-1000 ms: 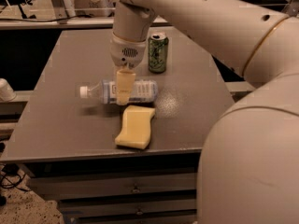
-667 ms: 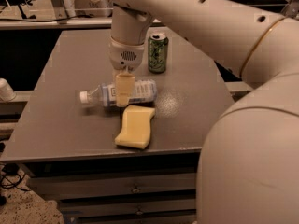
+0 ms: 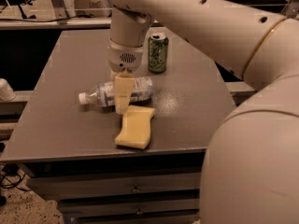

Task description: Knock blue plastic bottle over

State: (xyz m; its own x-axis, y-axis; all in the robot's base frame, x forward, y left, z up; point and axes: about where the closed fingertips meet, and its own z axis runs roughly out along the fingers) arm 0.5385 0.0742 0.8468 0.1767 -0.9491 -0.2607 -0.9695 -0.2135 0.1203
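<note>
The blue plastic bottle [image 3: 105,94] lies on its side on the grey table [image 3: 60,115], its white cap pointing left. My gripper [image 3: 122,101] hangs from the arm straight down over the middle of the bottle, its pale yellow finger in front of the bottle's body and partly hiding it. The fingertip reaches down to the near side of the bottle, just above the yellow sponge.
A green drink can [image 3: 158,53] stands upright behind the bottle, to the right of the wrist. A yellow sponge [image 3: 135,126] lies in front of the bottle near the table's front edge. The large arm fills the right side. A white cup [image 3: 5,89] sits off the table, left.
The bottle lay on its side throughout. The gripper and arm have stayed over it with almost no movement.
</note>
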